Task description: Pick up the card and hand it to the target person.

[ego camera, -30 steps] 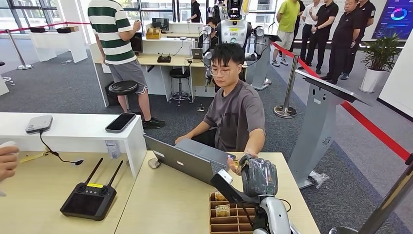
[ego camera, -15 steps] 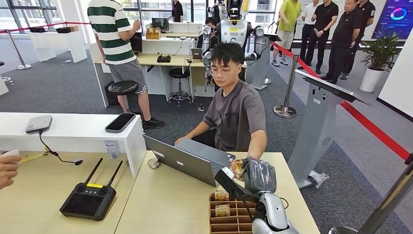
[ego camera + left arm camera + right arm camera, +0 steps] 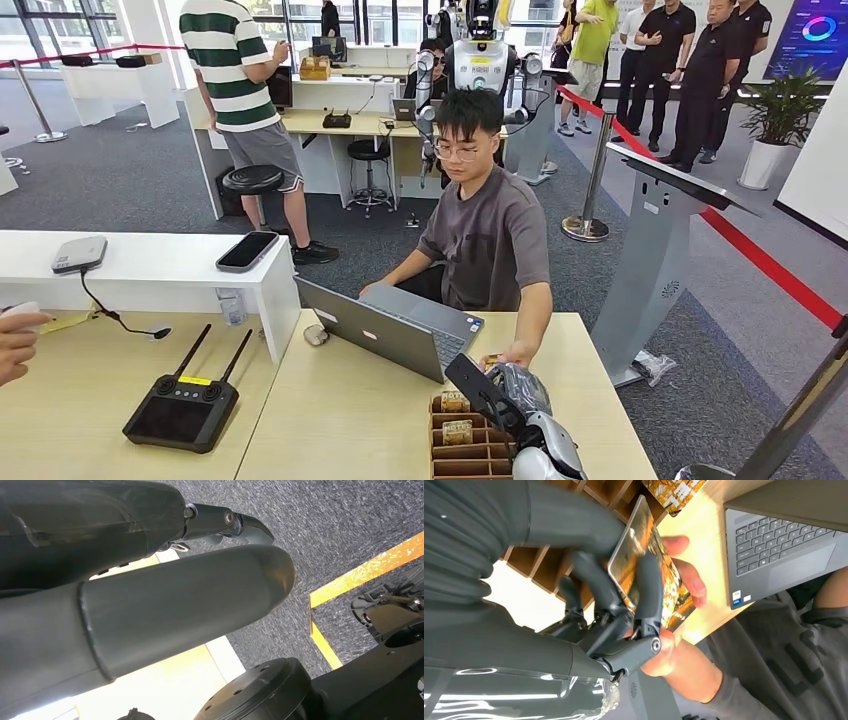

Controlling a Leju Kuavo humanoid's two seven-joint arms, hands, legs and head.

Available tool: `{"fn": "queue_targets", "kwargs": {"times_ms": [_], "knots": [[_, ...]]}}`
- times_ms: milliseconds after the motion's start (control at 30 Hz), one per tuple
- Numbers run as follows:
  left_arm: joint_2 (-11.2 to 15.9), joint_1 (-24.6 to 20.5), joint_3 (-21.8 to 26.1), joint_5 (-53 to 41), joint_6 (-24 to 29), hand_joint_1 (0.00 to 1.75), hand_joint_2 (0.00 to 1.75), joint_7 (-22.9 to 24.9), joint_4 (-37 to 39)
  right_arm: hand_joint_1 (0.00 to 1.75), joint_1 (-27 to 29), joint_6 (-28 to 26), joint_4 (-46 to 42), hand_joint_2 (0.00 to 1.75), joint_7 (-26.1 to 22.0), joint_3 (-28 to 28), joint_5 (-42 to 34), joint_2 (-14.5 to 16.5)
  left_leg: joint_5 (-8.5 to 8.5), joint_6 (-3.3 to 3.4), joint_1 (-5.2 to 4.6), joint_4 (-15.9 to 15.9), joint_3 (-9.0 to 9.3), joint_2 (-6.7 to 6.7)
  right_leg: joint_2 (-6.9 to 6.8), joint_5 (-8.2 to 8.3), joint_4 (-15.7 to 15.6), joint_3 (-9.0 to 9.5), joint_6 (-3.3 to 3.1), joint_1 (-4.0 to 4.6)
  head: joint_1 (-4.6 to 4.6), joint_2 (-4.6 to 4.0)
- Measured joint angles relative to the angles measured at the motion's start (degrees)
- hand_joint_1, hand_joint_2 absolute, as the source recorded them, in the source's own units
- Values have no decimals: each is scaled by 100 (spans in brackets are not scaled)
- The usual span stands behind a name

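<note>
Over the pale wood bench [image 3: 340,420], my right hand [image 3: 619,605] pinches the card [image 3: 651,555] between thumb and fingers [image 3: 646,587], the person's hand [image 3: 684,587] touching just behind it; it looks thin, light, bendy and slippery, so edges are best.

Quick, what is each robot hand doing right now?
Left hand: hangs over the floor; open or closed cannot be told.
Right hand: holds the card, which the person's hand touches.
</note>
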Motion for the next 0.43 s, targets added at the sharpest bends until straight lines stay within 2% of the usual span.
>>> {"fn": "queue_targets", "kwargs": {"times_ms": [267, 433], "knots": [[0, 0, -2, 24, 2, 0, 0, 14, 0, 0, 4, -39, 196, 175, -10, -115, -40, 80, 0, 0, 0, 0, 1, 0, 0, 0, 0, 1, 0, 0, 0, 0], [0, 1, -2, 39, 7, 0, 0, 13, 0, 0, 6, -350, 237, 175, -58, -119, -162, 82, 0, 0, 0, 0, 1, 0, 0, 0, 0, 1, 0, 0, 0, 0]]}}
